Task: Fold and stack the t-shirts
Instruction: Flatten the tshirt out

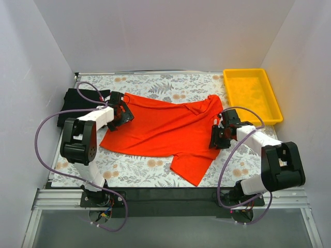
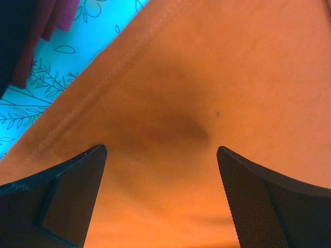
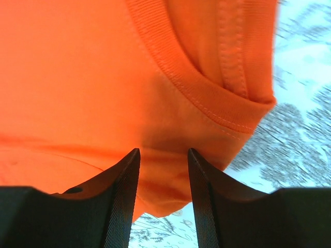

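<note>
From above, the orange-red t-shirt (image 1: 160, 126) is seen spread flat on the desk (image 1: 155, 85), its long axis laid from 9 to 3 o'clock and its neck pointed toward 3. The left hand (image 1: 121, 112) is set at the hem, the right hand (image 1: 216, 137) by the neck. At the left wrist, the fingers (image 2: 62, 191) are seen spread wide over the cloth. At the right wrist, the fingers (image 3: 119, 196) are held narrowly parted below the collar (image 3: 191, 88).
</note>
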